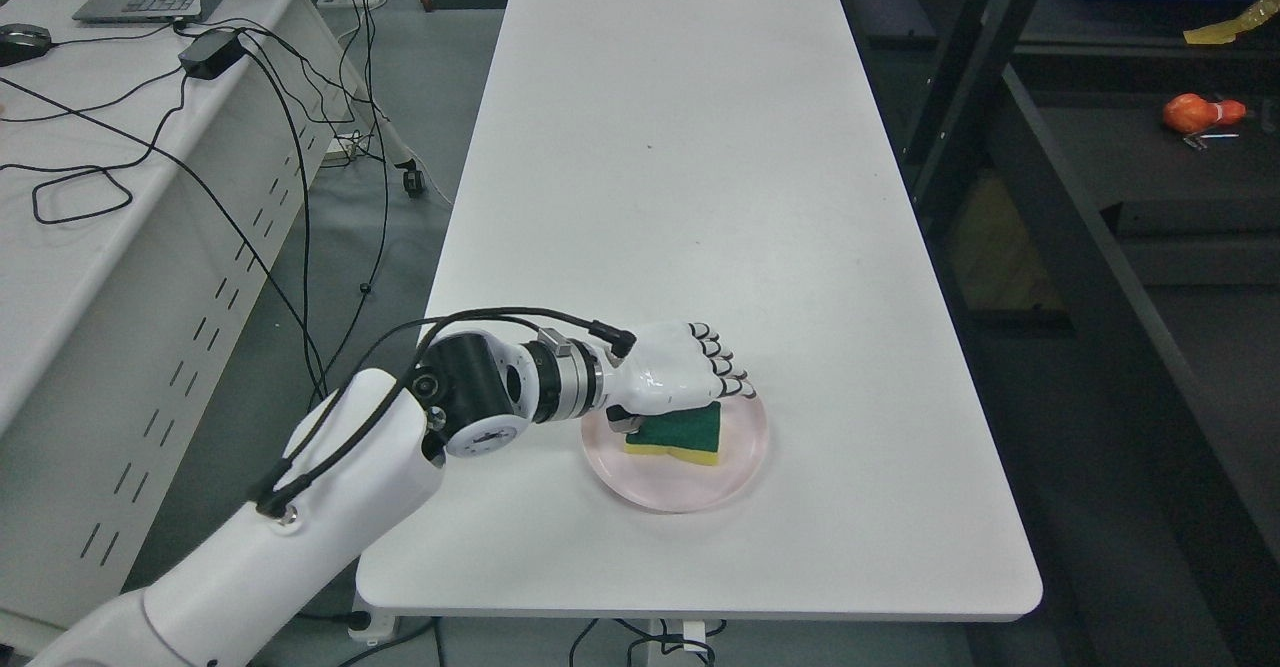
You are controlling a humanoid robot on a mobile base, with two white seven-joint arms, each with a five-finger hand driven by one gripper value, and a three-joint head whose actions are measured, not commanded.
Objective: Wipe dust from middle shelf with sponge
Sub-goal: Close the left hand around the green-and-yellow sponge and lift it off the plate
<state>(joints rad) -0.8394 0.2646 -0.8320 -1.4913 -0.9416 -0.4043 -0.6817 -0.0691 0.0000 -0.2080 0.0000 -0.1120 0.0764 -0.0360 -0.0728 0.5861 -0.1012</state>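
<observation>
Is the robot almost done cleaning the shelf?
Not yet. Nothing looks wiped so far. The left robot hand is curled over the green and yellow sponge, which seems to be still lying on the pink plate on the white table. Lifting it, carrying it to the dark shelf on the right and wiping remain.

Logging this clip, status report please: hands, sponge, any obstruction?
Left hand over the sponge, fingers curled at its far edge; grasp unconfirmed. Sponge lies on pink plate, white table. Right hand out of view. Nothing in the way.

White table (700, 147) — only a pink plate (690, 492) on it.
</observation>
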